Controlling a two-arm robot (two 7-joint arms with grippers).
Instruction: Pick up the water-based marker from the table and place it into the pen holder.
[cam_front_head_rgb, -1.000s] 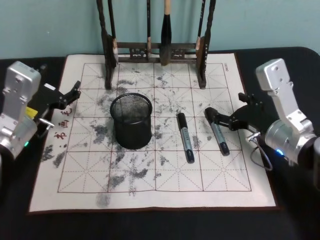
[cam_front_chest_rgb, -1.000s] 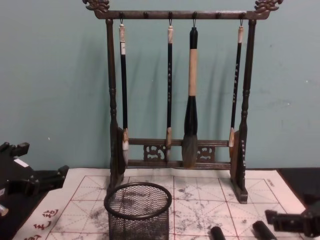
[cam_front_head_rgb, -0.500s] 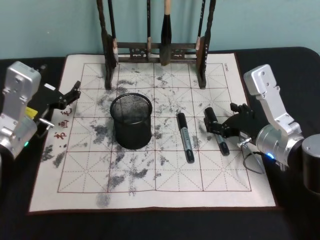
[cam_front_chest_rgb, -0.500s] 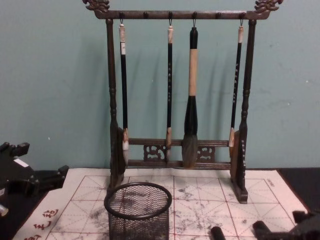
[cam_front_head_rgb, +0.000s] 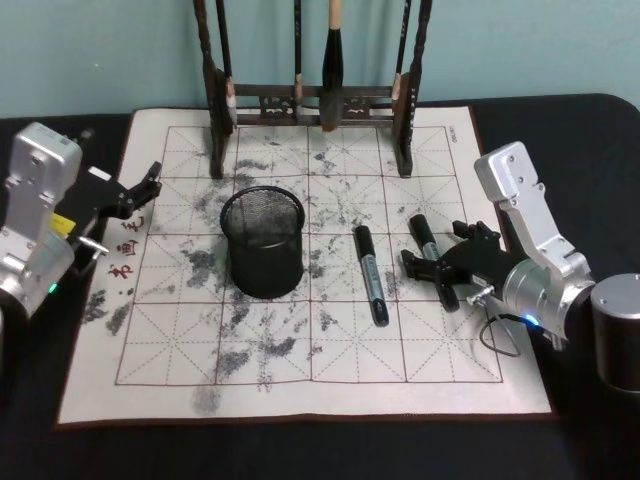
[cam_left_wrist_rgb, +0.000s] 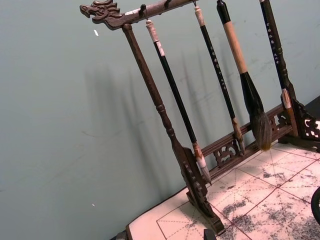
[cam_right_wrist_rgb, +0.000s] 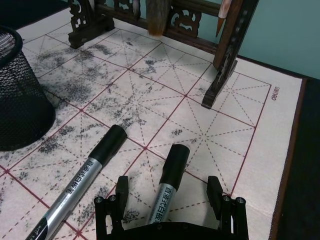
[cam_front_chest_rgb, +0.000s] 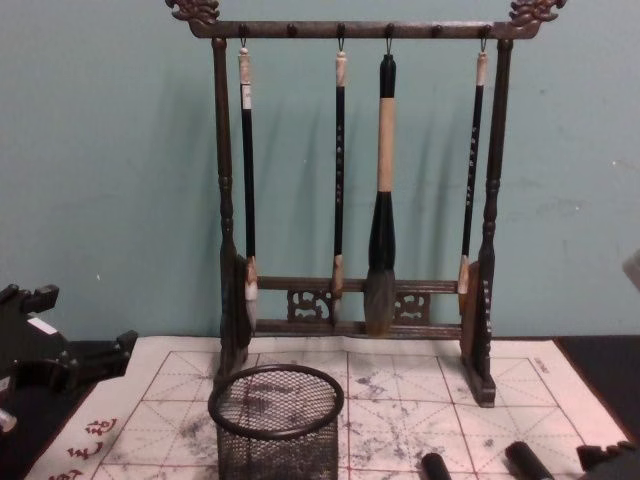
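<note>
Ink-blotched calligraphy mat (cam_front_head_rgb: 300, 385) covers a black table (cam_front_head_rgb: 565, 130) below a teal wall (cam_front_chest_rgb: 100, 150), with the left gripper (cam_front_head_rgb: 148, 188) parked open at its left edge. Rightward stand one mesh pen holder (cam_front_head_rgb: 263, 245) and one brush rack (cam_front_head_rgb: 312, 97) with four brushes (cam_front_chest_rgb: 381, 200), then two water-based markers (cam_front_head_rgb: 370, 275) lie flat. The right gripper (cam_front_head_rgb: 440, 248), closer than a second ago, straddles the right marker (cam_right_wrist_rgb: 170, 170) with jaws wide.

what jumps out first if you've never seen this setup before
A tall dark brush rack with four hanging brushes stands at the back of an ink-smudged gridded mat. On the mat a black mesh pen holder stands left of two markers lying side by side, and the right hand, open, straddles the right marker; the left marker lies free. The left hand is parked at the mat's left edge.
</note>
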